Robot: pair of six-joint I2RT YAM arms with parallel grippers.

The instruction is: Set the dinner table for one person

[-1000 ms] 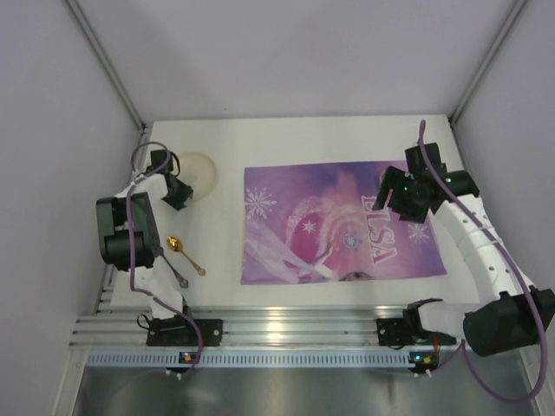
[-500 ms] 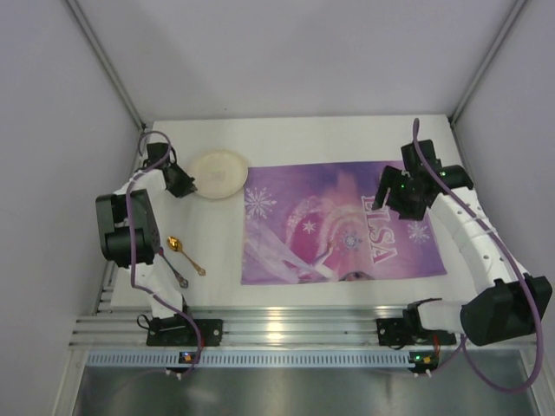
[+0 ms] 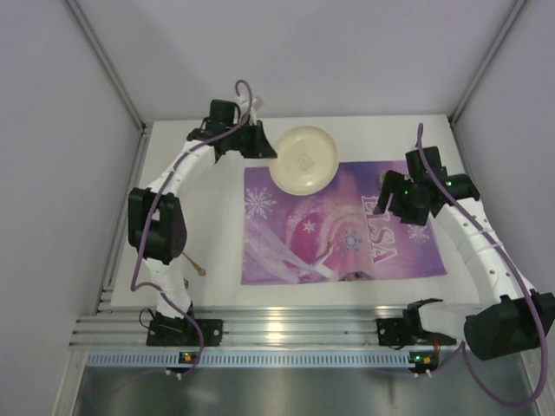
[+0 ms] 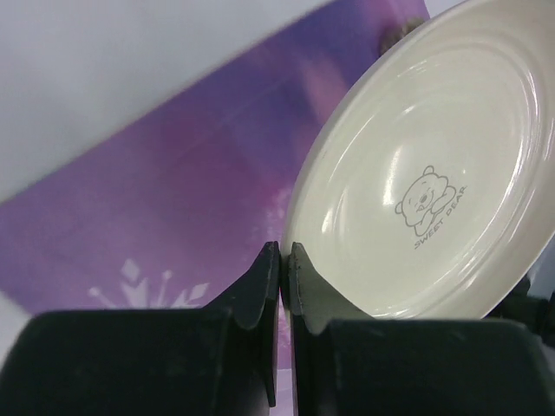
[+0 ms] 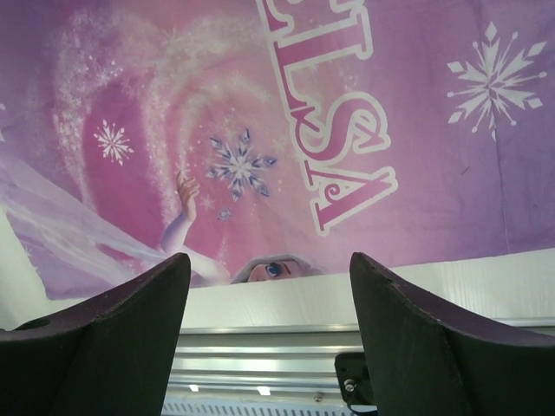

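Plate [image 4: 451,130], round, glossy cream, purple placemat [image 3: 295,247]

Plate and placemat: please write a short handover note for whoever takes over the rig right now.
Left gripper: shut on the plate at its rim, holding it over the placemat at the far edge.
Right gripper: open, empty, above the placemat's right part.
Spoon: on the table by the left arm, mostly hidden.
Done: plate picked up.
Left: set plate on placemat, then probably lay the spoon beside it.
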